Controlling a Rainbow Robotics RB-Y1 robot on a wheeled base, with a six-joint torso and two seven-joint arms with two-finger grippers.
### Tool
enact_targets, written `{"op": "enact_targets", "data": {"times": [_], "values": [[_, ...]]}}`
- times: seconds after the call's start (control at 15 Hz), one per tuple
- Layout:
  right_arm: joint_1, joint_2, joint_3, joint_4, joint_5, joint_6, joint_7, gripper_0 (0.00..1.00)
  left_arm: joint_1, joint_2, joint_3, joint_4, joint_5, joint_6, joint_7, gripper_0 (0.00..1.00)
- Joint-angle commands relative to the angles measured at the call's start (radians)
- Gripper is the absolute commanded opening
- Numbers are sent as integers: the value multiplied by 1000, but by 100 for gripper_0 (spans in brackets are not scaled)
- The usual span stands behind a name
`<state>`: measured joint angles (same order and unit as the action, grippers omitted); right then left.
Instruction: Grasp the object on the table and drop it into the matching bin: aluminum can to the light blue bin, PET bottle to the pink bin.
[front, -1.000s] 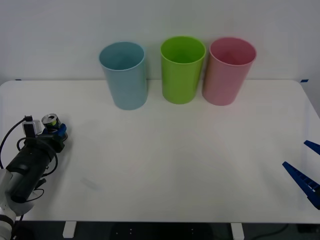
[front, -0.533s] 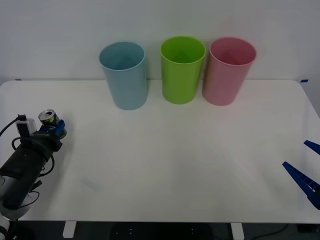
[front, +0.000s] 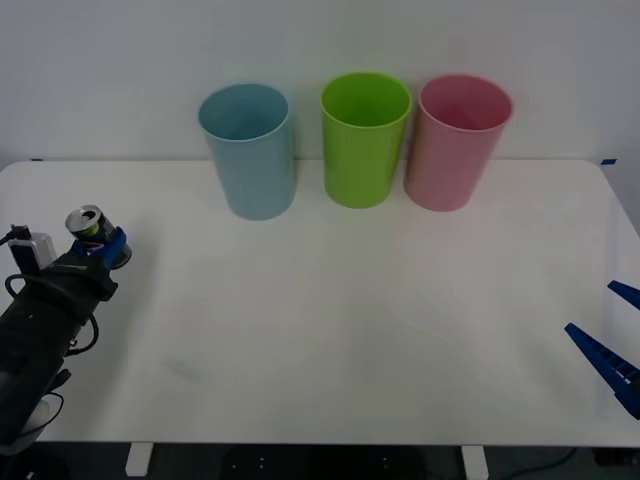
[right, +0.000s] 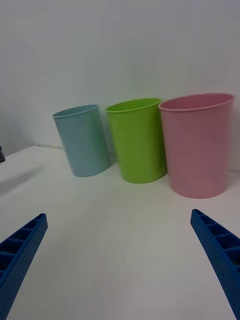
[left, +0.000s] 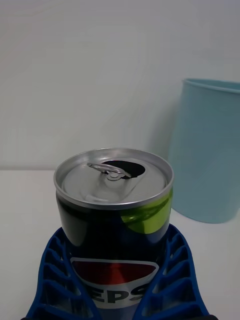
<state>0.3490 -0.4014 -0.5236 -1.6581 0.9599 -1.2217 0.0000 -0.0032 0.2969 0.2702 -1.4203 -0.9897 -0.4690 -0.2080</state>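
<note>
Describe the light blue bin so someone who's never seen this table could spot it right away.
At the far edge of the white table, against the wall, three tall cups stand in a row. The light blue bin is at the robot's left end, beside the lime green bin; the pink bin is at the other end.

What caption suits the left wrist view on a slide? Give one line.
Left hand shut on an opened dark can, with the light blue bin standing behind it on the white table.
</note>
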Motion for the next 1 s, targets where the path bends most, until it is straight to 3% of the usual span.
{"op": "enact_targets", "data": {"times": [0.07,0.67,1.0], "values": [[0,0,0,0,0,0,0,100,20,-1,-2,-72,0,-16,30,0],[0,0,0,0,0,0,0,100,5,38,-2,-266,-40,-108,292,0],[0,0,0,0,0,0,0,100,-93,50,-12,-272,-98,-100,403,0]]}}
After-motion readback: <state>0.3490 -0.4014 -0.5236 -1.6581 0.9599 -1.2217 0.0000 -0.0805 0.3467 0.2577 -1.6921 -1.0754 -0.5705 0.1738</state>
